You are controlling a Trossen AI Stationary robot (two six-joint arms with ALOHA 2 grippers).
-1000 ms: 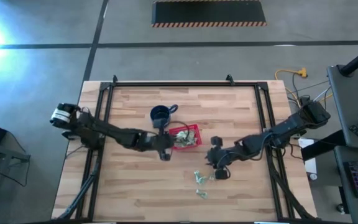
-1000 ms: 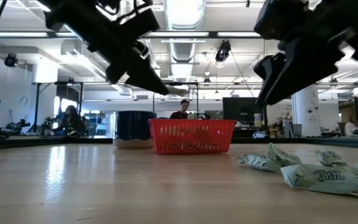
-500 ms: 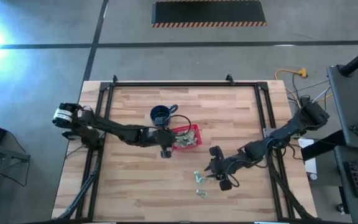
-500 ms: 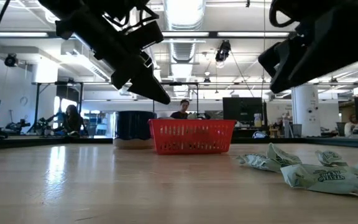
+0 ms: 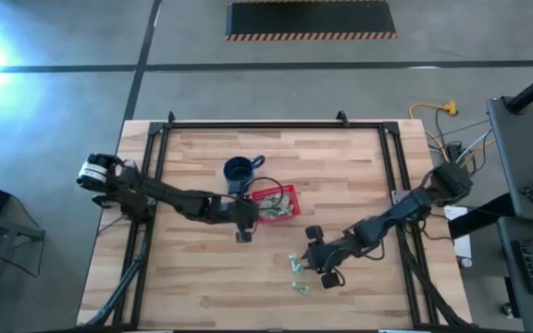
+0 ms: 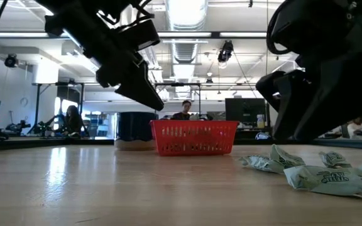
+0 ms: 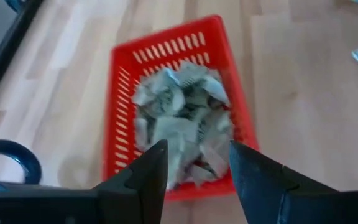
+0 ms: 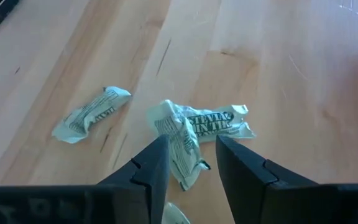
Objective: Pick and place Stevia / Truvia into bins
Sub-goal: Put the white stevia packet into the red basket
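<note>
Left gripper (image 5: pixel 241 225): centre of the high view, left of middle, at the left end of the red basket (image 5: pixel 277 203); its wrist view looks down into the basket between two spread fingers (image 7: pixel 143 179), nothing between them; jaws apart and empty.

Right gripper (image 5: pixel 315 261): lower centre of the high view, just right of the loose sachets (image 5: pixel 296 263); in its wrist view the fingers (image 8: pixel 151 167) stand parted over a crumpled sachet (image 8: pixel 194 127), which lies on the wood and is not pinched.

Basket: middle of the table (image 5: pixel 202 277) in the high view, just below and right of the dark blue mug (image 5: pixel 240 169); in the low view it sits centre frame (image 6: pixel 195 137) with the left arm hanging above it to the left.

Sachets in basket: a heap of pale green-and-white packets (image 7: pixel 180 118) fills it; crumpled, overlapping; I cannot count them.

Sachets on table: a few loose ones lower centre of the high view, well apart from the basket; in the right wrist view another lies to the left (image 8: pixel 91 115), apart from the crumpled one; in the low view they lie at lower right (image 6: pixel 329 177).

Room: a person (image 6: pixel 185 110) shows behind the basket in the low view.
</note>
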